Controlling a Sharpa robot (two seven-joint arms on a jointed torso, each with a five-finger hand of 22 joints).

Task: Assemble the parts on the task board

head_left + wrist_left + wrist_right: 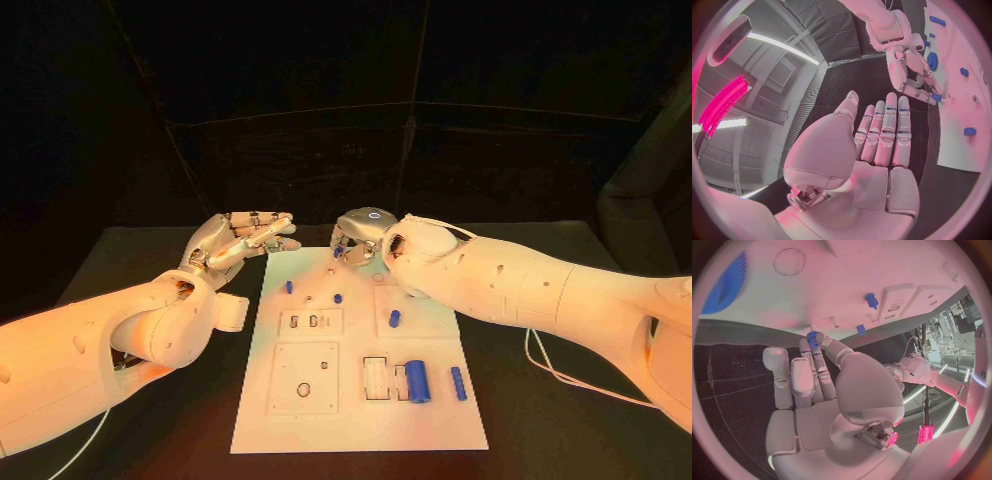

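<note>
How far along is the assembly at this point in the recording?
Early, it seems. Several blue parts lie loose on the task board, so little looks assembled. In hand: the right hand, at the board's far edge, pinches a small blue toothed part in its fingers. The left hand hovers beside the board's far left corner, fingers straight, holding nothing. Left: seating the held part and the loose pieces.

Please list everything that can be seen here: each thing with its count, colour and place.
task board: one, white, middle of the table.
table: one, black, under the board.
small gear: one, blue, pinched in the right hand's fingertips at the board's far edge.
other parts: several, blue, lying or standing across the board.
cable: one, white, on the table under the right arm.
left hand: silver, fingers straight, holding nothing, beside the board's far left corner.
right hand: silver, over the board's far edge.
</note>
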